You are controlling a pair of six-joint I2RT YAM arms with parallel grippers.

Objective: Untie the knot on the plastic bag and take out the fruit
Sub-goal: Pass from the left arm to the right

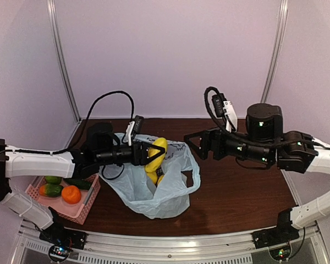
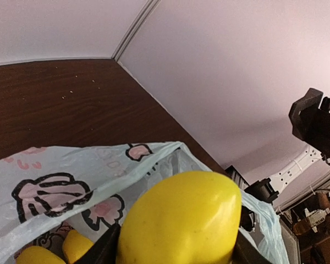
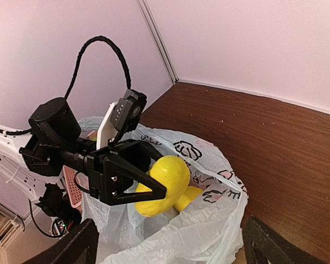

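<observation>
The pale blue plastic bag stands open on the brown table, left of centre, with its handle loops loose; no knot shows. My left gripper is shut on a yellow oval fruit and holds it just above the bag's mouth. The fruit fills the left wrist view between my dark fingers. More yellow fruit lies inside the bag. My right gripper is open and empty, right of the bag and facing it, with its fingers at the bottom corners of the right wrist view.
A pink perforated basket stands at the near left beside the bag. It holds an orange fruit, green fruits and a dark green cucumber-like one. The pale back wall and corner posts close the table's far side.
</observation>
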